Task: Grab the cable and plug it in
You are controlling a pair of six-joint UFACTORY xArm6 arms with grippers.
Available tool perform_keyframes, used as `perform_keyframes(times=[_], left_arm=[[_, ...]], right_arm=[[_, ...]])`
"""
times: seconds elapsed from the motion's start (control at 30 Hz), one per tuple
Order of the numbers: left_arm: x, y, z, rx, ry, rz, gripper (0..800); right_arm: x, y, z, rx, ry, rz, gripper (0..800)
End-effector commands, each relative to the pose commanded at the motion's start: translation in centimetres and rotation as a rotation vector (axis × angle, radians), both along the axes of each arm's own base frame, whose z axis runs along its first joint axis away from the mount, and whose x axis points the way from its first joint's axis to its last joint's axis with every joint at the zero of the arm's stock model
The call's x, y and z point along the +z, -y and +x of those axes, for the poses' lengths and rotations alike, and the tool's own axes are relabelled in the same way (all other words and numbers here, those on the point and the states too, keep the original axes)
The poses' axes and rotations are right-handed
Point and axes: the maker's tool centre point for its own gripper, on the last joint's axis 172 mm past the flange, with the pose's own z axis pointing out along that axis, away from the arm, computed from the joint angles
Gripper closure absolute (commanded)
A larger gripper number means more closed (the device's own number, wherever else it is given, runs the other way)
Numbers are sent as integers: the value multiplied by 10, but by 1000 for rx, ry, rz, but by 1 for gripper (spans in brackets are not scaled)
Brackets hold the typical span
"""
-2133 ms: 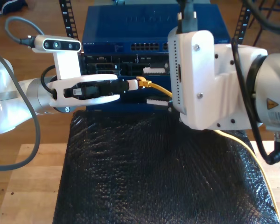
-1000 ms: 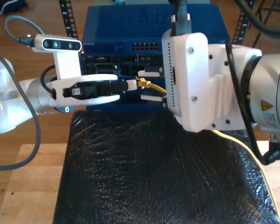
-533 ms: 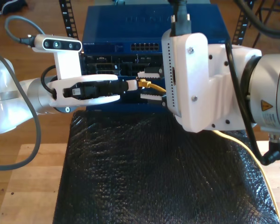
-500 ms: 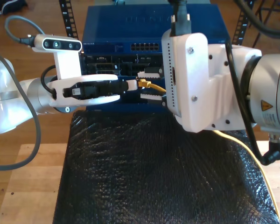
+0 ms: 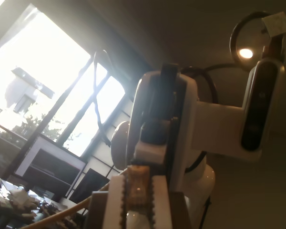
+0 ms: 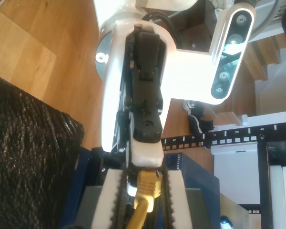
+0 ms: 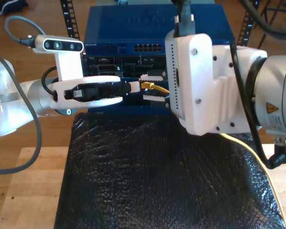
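Currently my first hand (image 7: 136, 87) is clamped narrow on the plug end of the cable (image 7: 156, 88). My second hand (image 6: 143, 191) flanks the same plug; contact cannot be confirmed. Both are in front of the blue switch (image 7: 128, 26), above the black mat (image 7: 157, 176).

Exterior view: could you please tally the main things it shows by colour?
White arms: 2
Blue switch: 1
Yellow cable: 1
Black mat: 1
Total: 5
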Motion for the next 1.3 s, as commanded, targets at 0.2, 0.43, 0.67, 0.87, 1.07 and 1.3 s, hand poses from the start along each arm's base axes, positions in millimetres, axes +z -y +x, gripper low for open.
perform_keyframes(times=[0.2, 0.43, 0.67, 0.87, 1.07, 1.3], left_arm=[[0, 0, 0, 0, 0, 0, 789], [0, 0, 0, 0, 0, 0, 789], [0, 0, 0, 0, 2, 0, 789], [1, 0, 0, -2, 5, -1, 789], [2, -1, -1, -6, 5, -4, 789], [2, -1, -1, -6, 4, -4, 789]], right_arm=[[0, 0, 0, -1, 1, 1, 605], [4, 1, 4, -15, 18, 16, 611], [1, 1, 5, -15, 14, 14, 615], [1, 1, 5, -16, 13, 15, 621], [2, 1, 4, -17, 13, 17, 636], [2, 1, 4, -17, 12, 18, 636]])
